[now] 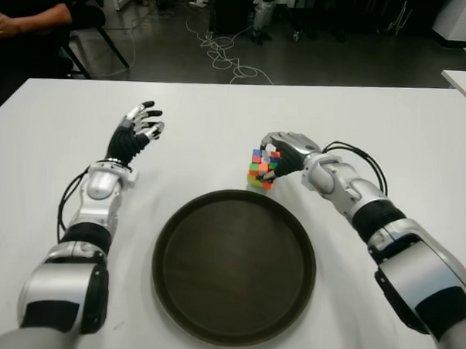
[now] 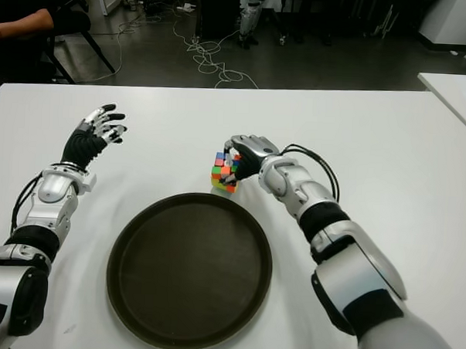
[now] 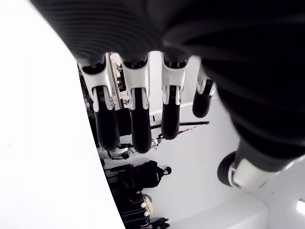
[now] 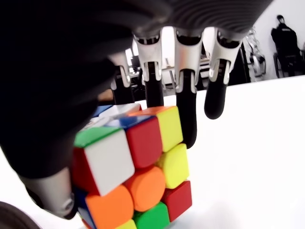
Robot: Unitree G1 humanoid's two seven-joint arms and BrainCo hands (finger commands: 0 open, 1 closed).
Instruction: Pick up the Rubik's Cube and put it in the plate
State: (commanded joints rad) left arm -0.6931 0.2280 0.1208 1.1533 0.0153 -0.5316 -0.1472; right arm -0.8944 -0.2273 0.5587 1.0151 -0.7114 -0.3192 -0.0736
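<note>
Closing its fingers around the Rubik's Cube [image 1: 262, 170] just beyond the plate [image 1: 234, 266] rim, right hand [image 1: 290, 151]; left hand [image 1: 136, 133] open.

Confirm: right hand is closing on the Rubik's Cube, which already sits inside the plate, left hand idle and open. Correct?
Not quite. The Rubik's Cube is not in the plate; it sits on the white table just beyond the plate's far rim, as both eye views show. The rest holds: the right hand is around the cube, and the left hand is open and empty, left of the cube.
</note>
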